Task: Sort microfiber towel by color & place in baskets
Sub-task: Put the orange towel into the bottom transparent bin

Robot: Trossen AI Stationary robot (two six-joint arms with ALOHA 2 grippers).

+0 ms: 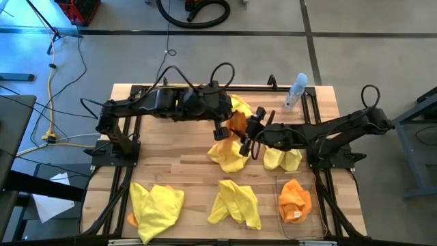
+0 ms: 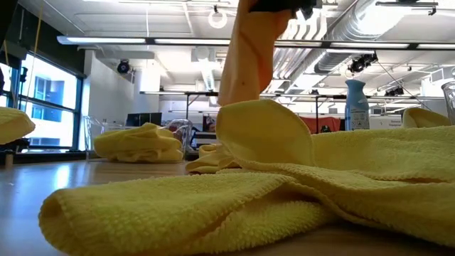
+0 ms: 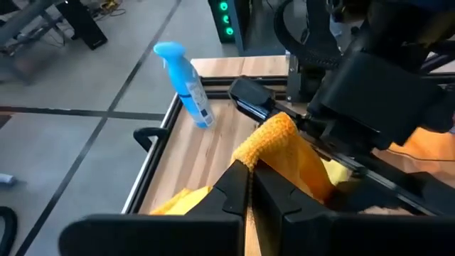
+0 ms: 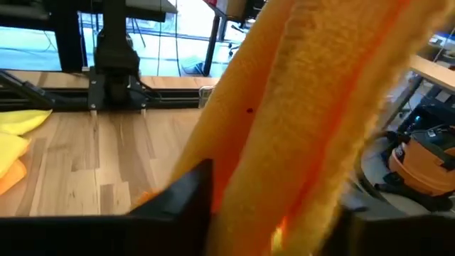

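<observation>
An orange towel (image 1: pixel 237 123) hangs above the table's middle between both grippers. My left gripper (image 1: pixel 220 131) is at its left side and my right gripper (image 1: pixel 249 140) at its right; the left is shut on it, the right is still closing around it. In the low view the orange towel (image 2: pixel 249 57) hangs from a dark gripper at the top, and its lower end is hidden behind a yellow towel (image 2: pixel 270 135). Several yellow towels lie on the table (image 1: pixel 229 156) (image 1: pixel 283 159) (image 1: pixel 235 201) (image 1: pixel 157 205). Another orange towel (image 1: pixel 295 199) lies in the clear basket (image 1: pixel 315 217) at the near right. My left gripper pinches a folded edge of the orange towel (image 3: pixel 245 162) at its fingertips (image 3: pixel 274 195); the cloth rises from them in a hump toward the right gripper. My right gripper has a thick, bunched length of the orange towel (image 4: pixel 284 142) between its two fingers (image 4: pixel 188 195), lying across them. The towel is off the table there.
A pale blue spray bottle (image 1: pixel 295 91) stands at the far right of the table. A yellow towel (image 1: pixel 240 106) lies just beyond the grippers. An orange scrap (image 1: pixel 130 219) shows under the near-left yellow towel. Black arm frames (image 1: pixel 113 147) run along both sides.
</observation>
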